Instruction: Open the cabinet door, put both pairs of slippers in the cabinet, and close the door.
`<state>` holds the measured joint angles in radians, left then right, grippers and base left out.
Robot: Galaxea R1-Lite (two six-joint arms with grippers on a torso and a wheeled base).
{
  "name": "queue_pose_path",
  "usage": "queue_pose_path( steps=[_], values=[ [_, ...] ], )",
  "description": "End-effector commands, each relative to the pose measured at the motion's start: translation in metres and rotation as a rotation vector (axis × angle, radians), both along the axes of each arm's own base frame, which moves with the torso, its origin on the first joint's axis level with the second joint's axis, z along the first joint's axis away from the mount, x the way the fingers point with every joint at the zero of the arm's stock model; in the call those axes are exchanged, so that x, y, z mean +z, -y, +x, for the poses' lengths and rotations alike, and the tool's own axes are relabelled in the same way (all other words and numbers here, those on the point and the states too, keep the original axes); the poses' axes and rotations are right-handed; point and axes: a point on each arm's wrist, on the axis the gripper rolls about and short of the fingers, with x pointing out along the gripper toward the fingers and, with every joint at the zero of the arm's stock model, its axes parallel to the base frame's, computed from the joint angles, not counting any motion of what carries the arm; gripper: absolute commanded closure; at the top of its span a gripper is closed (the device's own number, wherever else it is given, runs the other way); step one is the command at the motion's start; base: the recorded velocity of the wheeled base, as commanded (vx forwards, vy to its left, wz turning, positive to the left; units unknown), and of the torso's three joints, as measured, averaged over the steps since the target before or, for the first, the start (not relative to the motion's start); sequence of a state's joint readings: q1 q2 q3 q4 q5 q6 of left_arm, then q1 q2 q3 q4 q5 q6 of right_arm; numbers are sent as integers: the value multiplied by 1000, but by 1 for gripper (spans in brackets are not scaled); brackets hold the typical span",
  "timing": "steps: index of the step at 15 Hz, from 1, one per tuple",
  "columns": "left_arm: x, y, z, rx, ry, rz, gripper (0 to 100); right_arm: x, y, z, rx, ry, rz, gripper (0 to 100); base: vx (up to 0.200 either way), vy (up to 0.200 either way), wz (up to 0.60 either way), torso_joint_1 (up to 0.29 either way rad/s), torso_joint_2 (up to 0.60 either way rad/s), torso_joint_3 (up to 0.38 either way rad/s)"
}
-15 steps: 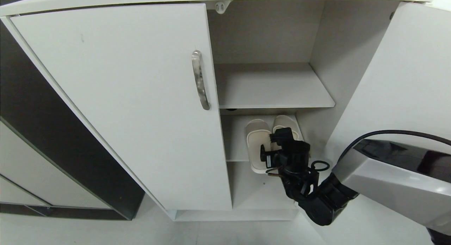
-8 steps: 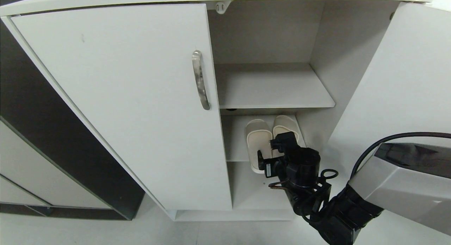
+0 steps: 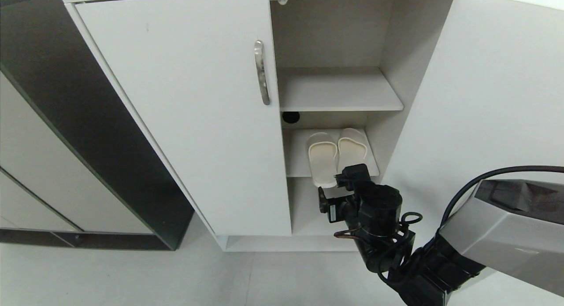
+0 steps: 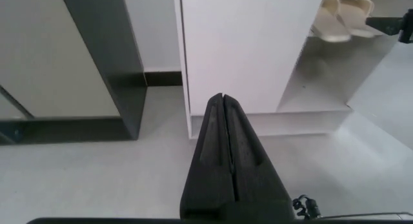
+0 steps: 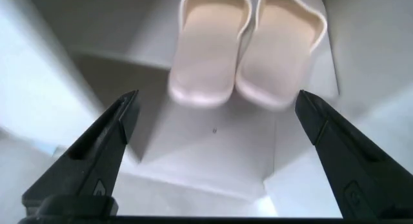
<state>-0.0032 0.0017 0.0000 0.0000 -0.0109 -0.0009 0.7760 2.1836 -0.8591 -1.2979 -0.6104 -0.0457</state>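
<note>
A pair of cream slippers (image 3: pixel 335 154) lies side by side on the middle shelf of the white cabinet (image 3: pixel 339 92), their heels jutting a little over the shelf edge. The right door (image 3: pixel 484 99) stands open. My right gripper (image 3: pixel 337 187) hangs open just in front of and below the slippers (image 5: pixel 248 46), with nothing between its fingers (image 5: pixel 103 146). My left gripper (image 4: pixel 222 101) is shut and empty, low over the floor, pointing at the cabinet's base, with the slippers (image 4: pixel 342 17) farther off.
The left door (image 3: pixel 189 108), with its metal handle (image 3: pixel 262 72), is closed. A dark panel (image 3: pixel 66 99) flanks the cabinet on the left. The upper and bottom (image 3: pixel 308 209) shelves hold nothing. Pale floor (image 3: pixel 176 275) lies open in front.
My right gripper has drawn back from the slippers, which stay on the shelf. The head camera has shifted, so the cabinet sits farther off and to the right.
</note>
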Motion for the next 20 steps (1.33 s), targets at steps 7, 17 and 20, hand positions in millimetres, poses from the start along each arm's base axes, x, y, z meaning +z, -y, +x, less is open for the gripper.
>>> queue_pose_path(
  steps=[7, 17, 20],
  values=[
    [0, 0, 0, 6, 0, -14, 100, -3, 0, 0, 0, -7, -7, 0, 0, 0, 0, 0, 0, 0],
    [0, 0, 0, 2, -1, -8, 100, 0, 3, -3, 0, -7, -7, 0, 0, 0, 0, 1, 2, 110],
    [0, 0, 0, 6, 2, -7, 100, 9, 9, -10, 12, -1, -5, 0, 0, 0, 0, -1, 2, 201]
  ],
)
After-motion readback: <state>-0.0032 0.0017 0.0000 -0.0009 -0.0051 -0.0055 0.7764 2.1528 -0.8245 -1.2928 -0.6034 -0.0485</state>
